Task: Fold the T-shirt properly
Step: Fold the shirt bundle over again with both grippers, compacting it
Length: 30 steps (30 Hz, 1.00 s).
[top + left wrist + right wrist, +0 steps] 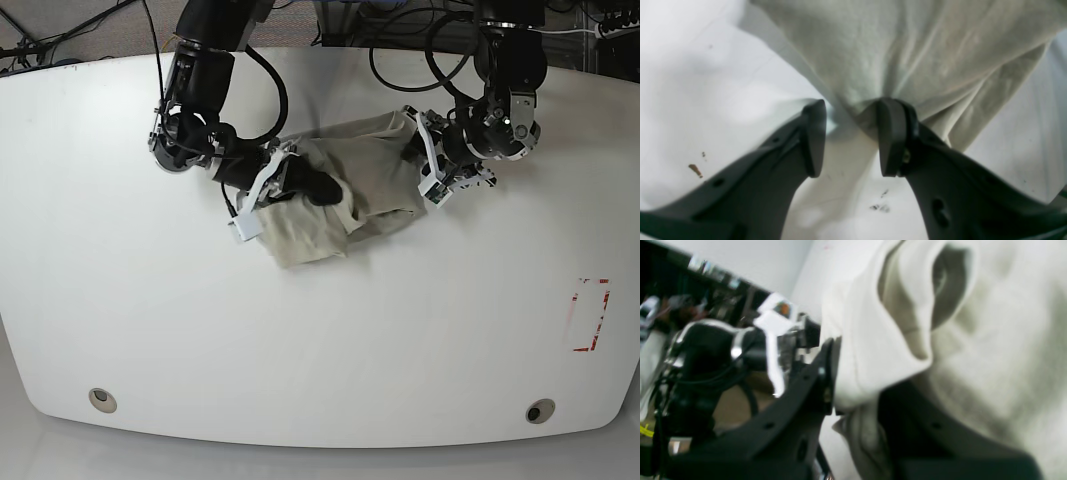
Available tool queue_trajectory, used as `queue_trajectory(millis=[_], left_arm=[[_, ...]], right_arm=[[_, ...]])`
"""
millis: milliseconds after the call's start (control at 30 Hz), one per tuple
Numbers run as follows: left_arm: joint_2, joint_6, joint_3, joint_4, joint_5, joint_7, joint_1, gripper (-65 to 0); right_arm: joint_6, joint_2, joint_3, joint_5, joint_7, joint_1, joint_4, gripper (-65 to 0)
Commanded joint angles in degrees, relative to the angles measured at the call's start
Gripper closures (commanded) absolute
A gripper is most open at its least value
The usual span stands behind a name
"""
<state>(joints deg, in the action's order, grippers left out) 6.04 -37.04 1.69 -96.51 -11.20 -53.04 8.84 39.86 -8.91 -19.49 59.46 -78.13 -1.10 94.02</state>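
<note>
Right claw [853, 396] clenched on T-shirt [345, 195] edge; left claw [850, 136] released, cloth bunched just ahead, touching one finger.

White table [300, 350], rounded corners; red rectangle mark [589, 315] near edge; black cables [60, 30] behind.

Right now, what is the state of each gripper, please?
Left gripper: open, jaws apart at the edge of the T-shirt, holding nothing.
Right gripper: shut on the T-shirt.
</note>
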Motion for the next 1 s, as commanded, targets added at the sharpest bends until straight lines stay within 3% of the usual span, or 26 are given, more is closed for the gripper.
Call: queue_trajectory(millis=[0, 233, 500, 567, 767, 967], left_arm=[[0.0, 0.1, -0.2, 1.3, 0.2, -0.9, -0.3, -23.7], [0.0, 0.1, -0.2, 2.4, 0.0, -0.8, -1.7, -23.7], [-0.6, -0.2, -0.1, 1.3, -0.2, -0.8, -1.7, -23.7], [-1.6, -0.2, 0.1, 1.3, -0.1, -0.8, -1.7, -23.7], [-2.4, -0.3, 0.2, 1.4, -0.1, -0.6, -1.8, -23.7], [-4.2, -0.3, 0.2, 1.3, -0.3, -0.5, -1.8, -23.7]], right_arm=[[0.1, -0.1, 1.9, 2.0, 2.2, 1.4, 1.0, 0.0], [0.1, 0.7, 10.9, 0.2, 10.0, 1.2, -0.3, 0.0], [0.1, 1.6, 12.1, -7.6, 13.7, 1.4, -0.8, -0.6], [0.1, 1.6, 12.1, -9.7, 13.8, 2.4, -0.9, -5.9], [0.1, 1.6, 12.1, -15.9, 13.9, 2.9, -0.8, -30.0], [0.1, 2.4, 16.5, -17.2, 13.9, 3.7, -0.3, -45.5]])
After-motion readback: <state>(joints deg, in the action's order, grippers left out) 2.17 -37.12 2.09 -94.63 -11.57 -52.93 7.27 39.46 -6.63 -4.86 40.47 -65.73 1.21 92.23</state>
